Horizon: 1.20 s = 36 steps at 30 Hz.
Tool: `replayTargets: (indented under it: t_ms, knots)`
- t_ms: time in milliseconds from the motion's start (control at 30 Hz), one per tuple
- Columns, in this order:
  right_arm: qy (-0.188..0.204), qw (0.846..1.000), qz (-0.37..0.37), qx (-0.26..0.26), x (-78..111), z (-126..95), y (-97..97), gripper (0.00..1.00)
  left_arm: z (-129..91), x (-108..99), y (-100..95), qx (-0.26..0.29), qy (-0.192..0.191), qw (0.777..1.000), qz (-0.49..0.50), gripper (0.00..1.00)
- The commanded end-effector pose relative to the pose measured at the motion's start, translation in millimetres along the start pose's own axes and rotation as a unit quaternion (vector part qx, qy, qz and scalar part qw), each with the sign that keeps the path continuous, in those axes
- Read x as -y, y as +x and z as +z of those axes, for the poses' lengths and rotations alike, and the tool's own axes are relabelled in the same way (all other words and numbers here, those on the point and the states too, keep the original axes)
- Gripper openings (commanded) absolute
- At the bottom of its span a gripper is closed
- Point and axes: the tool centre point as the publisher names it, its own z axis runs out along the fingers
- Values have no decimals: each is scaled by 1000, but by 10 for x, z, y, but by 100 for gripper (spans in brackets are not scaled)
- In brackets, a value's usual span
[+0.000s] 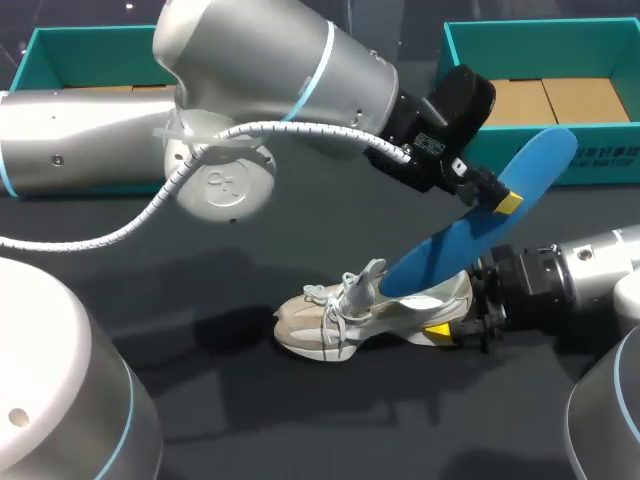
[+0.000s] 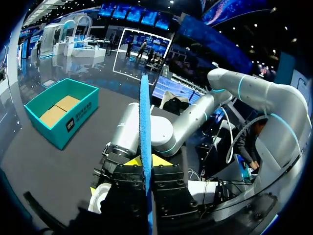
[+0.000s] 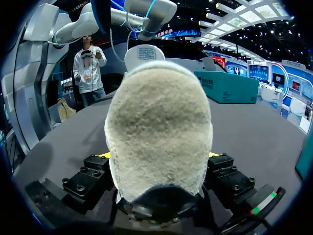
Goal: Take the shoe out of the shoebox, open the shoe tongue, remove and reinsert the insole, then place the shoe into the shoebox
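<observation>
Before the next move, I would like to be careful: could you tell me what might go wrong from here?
The left gripper pinches the insole far from its lower tip; pushed against the shoe, it could bend or slip.
That tip sits by the tongue and could snag there.
The right gripper holds just the heel, so the shoe might pivot.
</observation>
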Motion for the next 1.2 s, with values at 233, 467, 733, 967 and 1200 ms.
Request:
replayTargets:
  t_ms: [233,467,733,967,1200]
  knots:
    - [1,1000,0,1,5,24,10,0,-554,-382,101,-75,128,989,4,0]
    - [1,1000,0,1,5,24,10,0,-604,-424,93,-78,162,984,9,0]
    - [1,1000,0,1,5,24,10,0,-604,-458,99,-93,168,981,13,0]
    - [1,1000,0,1,5,24,10,0,-720,-535,18,-109,208,972,-5,0]
    - [1,1000,0,1,5,24,10,0,-961,-524,80,-109,254,961,-19,0]
